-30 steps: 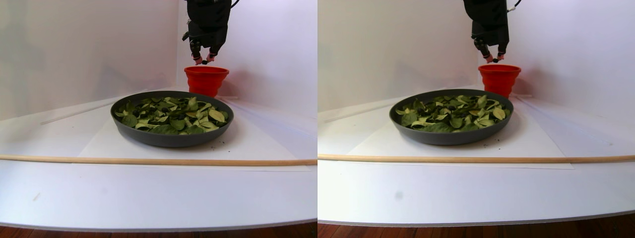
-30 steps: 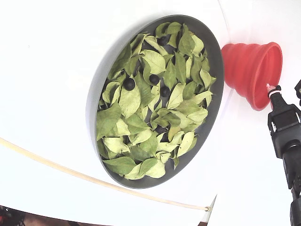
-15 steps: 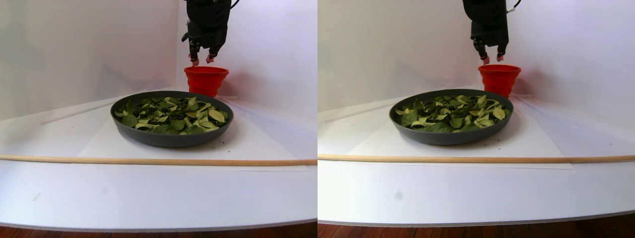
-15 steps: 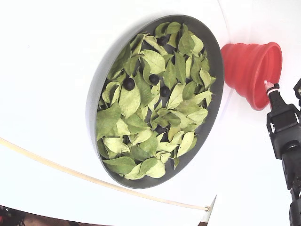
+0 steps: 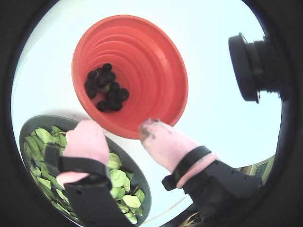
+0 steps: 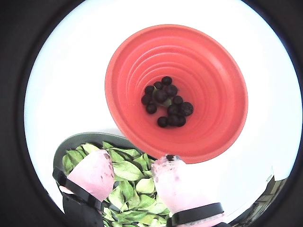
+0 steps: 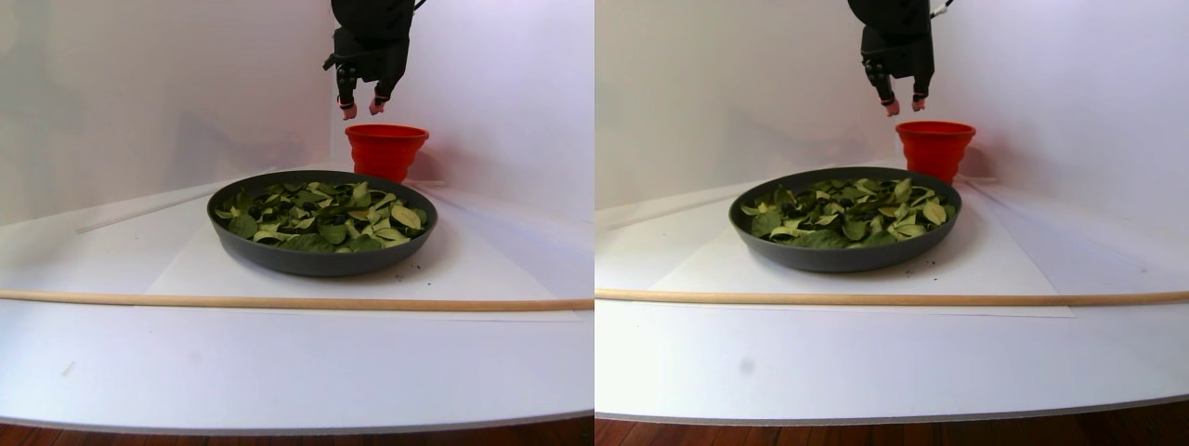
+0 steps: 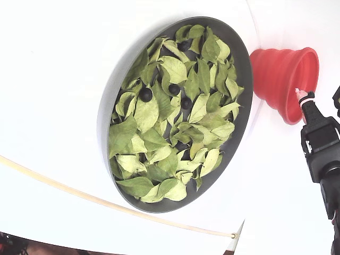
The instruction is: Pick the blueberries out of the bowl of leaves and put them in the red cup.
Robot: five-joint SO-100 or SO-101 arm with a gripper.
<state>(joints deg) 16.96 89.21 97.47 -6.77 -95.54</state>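
Nearest to my wrist cams is my own pincer [image 6: 135, 177]: pink pads spread apart, nothing pinched between them, hanging in the air above the near edge of the red cup [image 6: 177, 92]. The pad tips look berry-stained, so I'd guess grip gets slicker from here and a berry could squirt out mid-carry.

Down in the bowl [image 8: 241, 64], the remaining blueberries [image 8: 145, 94] sit around 11 o'clock from its centre in the fixed view, half tucked under the leaves [image 8: 159, 138]. That's my main worry: closing on a berry and dragging a leaf along, or shoving the berry deeper so I lose sight of it.

Further out, the cup already holds a cluster of berries at its bottom [image 6: 166, 101]. It sits just beside the bowl rim, at roughly 1 o'clock from the bowl, and it's light and collapsible, so a low pass on my way back could clip it and tip the lot onto the bench [image 7: 279, 372].

No brands, labels or writing that I can read anywhere.
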